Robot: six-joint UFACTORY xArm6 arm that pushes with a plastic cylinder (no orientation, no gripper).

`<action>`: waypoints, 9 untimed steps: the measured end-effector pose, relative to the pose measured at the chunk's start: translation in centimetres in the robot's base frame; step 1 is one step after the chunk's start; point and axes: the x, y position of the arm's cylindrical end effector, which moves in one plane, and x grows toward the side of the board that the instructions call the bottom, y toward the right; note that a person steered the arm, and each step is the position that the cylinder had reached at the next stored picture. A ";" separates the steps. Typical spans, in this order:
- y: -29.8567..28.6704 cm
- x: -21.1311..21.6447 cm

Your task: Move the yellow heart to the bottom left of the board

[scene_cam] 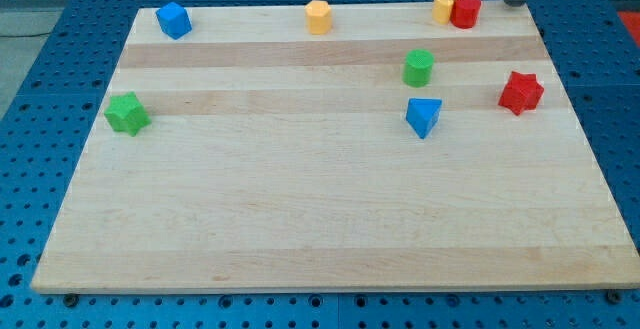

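Two yellow blocks stand near the view's top edge of the wooden board point(300, 219). One yellow block point(443, 4) at the top right touches a red cylinder point(466, 11), which hides part of it; its shape is hard to make out. The other yellow block point(318, 17), at the top centre, looks hexagonal. My tip point(516, 2) is at the view's top right corner, just beyond the board's top edge, to the right of the red cylinder and apart from it.
A blue block point(173, 19) is at the top left and a green star point(127, 113) at the left edge. A green cylinder point(418, 67), a blue triangle point(423, 116) and a red star point(521, 92) are on the right side. Blue pegboard surrounds the board.
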 end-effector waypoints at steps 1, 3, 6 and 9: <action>-1.9 -0.1; -3.2 -0.1; -10.4 0.1; -18.0 3.6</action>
